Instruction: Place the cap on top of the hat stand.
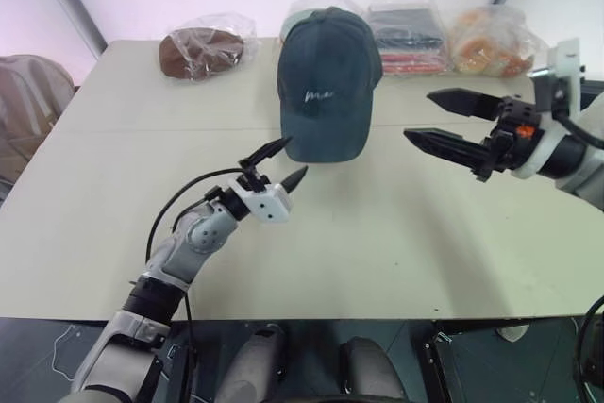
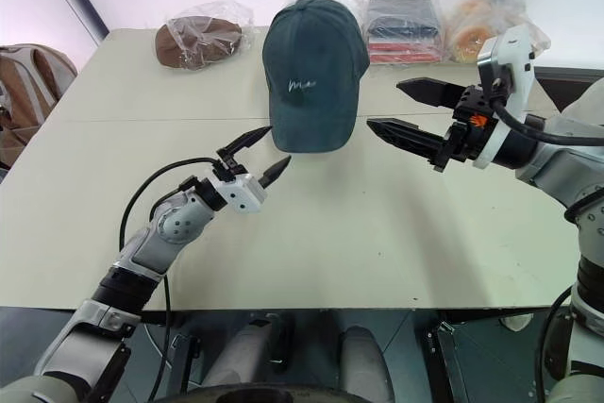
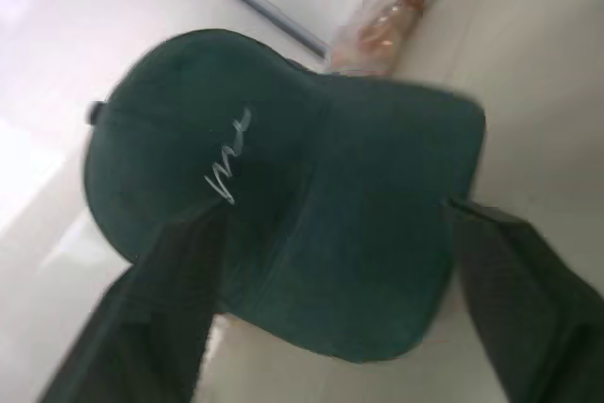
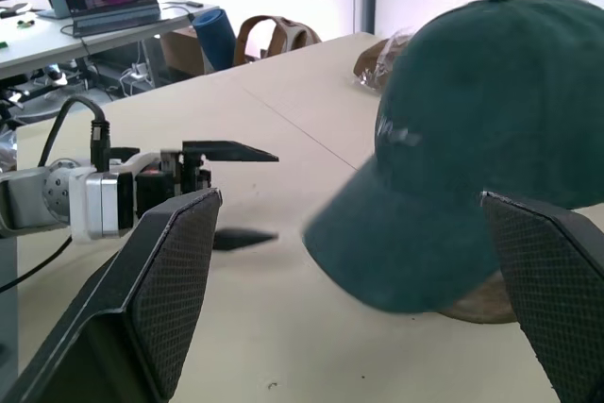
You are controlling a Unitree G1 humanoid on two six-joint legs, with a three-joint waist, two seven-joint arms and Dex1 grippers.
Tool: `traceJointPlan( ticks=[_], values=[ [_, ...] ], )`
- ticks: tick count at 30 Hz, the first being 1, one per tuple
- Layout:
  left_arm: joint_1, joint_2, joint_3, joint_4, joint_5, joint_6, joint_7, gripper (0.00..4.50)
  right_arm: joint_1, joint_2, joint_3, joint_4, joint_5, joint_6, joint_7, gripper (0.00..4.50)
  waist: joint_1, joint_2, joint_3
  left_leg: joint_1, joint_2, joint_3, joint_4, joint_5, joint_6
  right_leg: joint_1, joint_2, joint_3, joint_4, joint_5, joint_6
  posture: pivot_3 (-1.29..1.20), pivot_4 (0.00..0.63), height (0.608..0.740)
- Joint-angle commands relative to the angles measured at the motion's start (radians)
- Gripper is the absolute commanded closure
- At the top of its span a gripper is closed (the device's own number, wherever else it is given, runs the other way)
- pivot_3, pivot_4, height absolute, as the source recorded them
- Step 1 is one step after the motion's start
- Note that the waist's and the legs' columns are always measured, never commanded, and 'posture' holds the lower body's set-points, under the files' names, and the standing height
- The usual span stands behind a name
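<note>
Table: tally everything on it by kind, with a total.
Cap resting over hat stand: 1
Hat stand: 1
Brown hat in a clear bag: 1
Other bagged items along the far edge: 3
Total: 6

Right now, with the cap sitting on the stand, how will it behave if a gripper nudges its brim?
The cap is soft fabric, so its crown would probably dent. The brim holds its curve unsupported, so it is likely stiffer. Perched high, with the stand's base peeking from under it, it looks light and could swivel or slide off under a sideways push.
</note>
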Motion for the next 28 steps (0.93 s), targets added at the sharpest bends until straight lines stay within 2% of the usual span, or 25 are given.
traceJointPlan(
  ticks=[1,5,9,11,17,24,28],
  values=[
    [0.027,0.02,0.001,-0.066,-0.1,0.044,-0.104,0.04,-0.03,-0.022,-0.009,0.001,-0.012,-0.031,0.02,0.0,-0.001,0.0,0.0,0.0,0.0,0.0,0.0,0.0,0.0,0.0,0.0,0.0,0.0,0.0,0.0,0.0,0.15,0.74],
    [0.053,0.042,0.064,-0.185,-0.29,0.209,-0.235,0.04,-0.026,-0.044,0.008,0.016,-0.046,-0.052,0.056,0.0,-0.002,0.0,0.0,0.0,0.0,0.0,0.0,0.0,0.0,0.0,0.0,0.0,0.0,0.0,0.0,0.0,0.15,0.74],
    [0.03,0.075,0.167,-0.322,-0.489,0.477,-0.316,0.04,-0.014,-0.076,0.032,0.036,-0.1,-0.086,0.109,0.0,-0.001,0.0,0.0,0.0,0.001,-0.001,0.0,0.0,0.0,0.0,0.0,0.0,-0.001,0.0,0.0,0.0,0.15,0.74],
    [-0.006,0.114,0.241,-0.38,-0.606,0.636,-0.35,0.04,-0.016,-0.091,0.048,0.052,-0.125,-0.103,0.137,0.0,-0.002,0.0,0.0,0.0,0.001,-0.001,0.0,0.0,0.0,0.0,0.0,0.0,-0.001,0.0,0.0,0.0,0.15,0.74],
    [-0.04,0.242,0.367,-0.474,-0.811,0.93,-0.443,0.04,-0.022,-0.105,0.08,0.082,-0.183,-0.142,0.19,0.0,-0.013,-0.001,0.001,0.0,0.001,0.0,-0.001,0.0,0.001,0.0,0.001,0.0,-0.002,0.0,0.0,0.0,0.15,0.74],
    [-0.046,0.434,0.508,-0.462,-0.962,1.109,-0.579,0.04,-0.019,-0.131,0.132,0.112,-0.28,-0.204,0.246,0.0,-0.025,-0.003,0.003,0.0,0.002,-0.001,-0.002,0.0,0.0,0.0,0.001,0.0,-0.002,0.0,0.0,0.0,0.15,0.74],
    [-0.042,0.489,0.548,-0.442,-0.99,1.137,-0.623,0.04,-0.033,-0.128,0.138,0.124,-0.296,-0.211,0.257,0.0,-0.023,-0.003,0.003,0.0,0.002,-0.001,-0.002,0.0,0.0,0.0,0.001,0.0,-0.003,0.0,-0.001,0.0,0.15,0.74]
  ],
)
